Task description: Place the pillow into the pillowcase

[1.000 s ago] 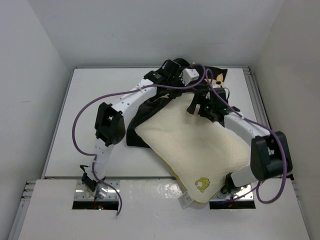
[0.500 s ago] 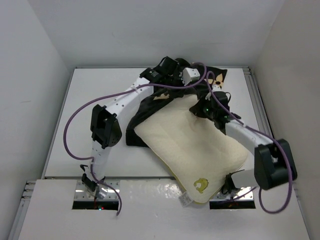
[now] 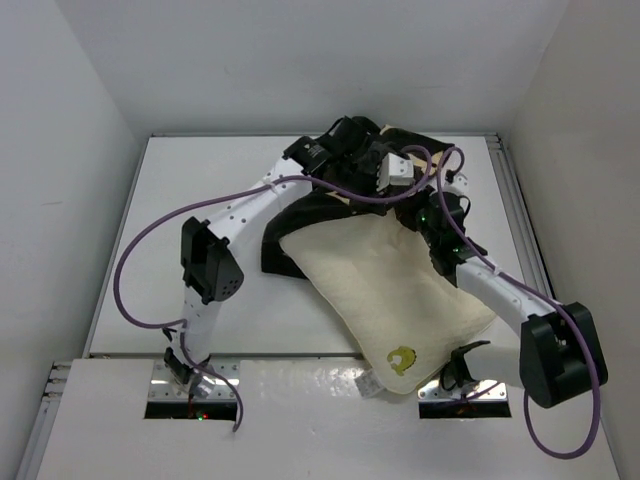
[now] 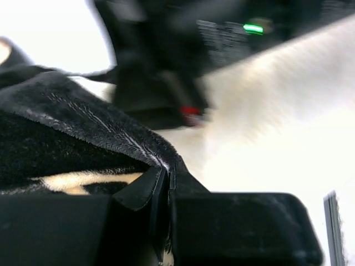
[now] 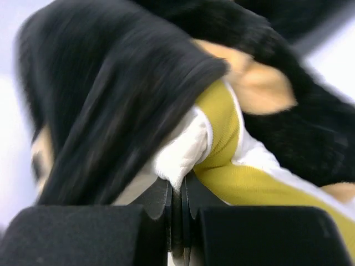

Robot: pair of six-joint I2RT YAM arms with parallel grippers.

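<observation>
Pinching pillow [image 5: 186,147] corner, right fingers [image 5: 260,235]

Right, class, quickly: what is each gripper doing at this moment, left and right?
Left gripper: closed, pinching the edge of the black plush tan-patterned pillowcase.
Right gripper: closed on a corner of the cream-white pillow with the yellow-green band.

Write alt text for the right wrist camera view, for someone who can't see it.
The right hand, shut, pinches the white edge of the pillow beside its yellow-green band, while the black plush pillowcase drapes over that corner.
</observation>
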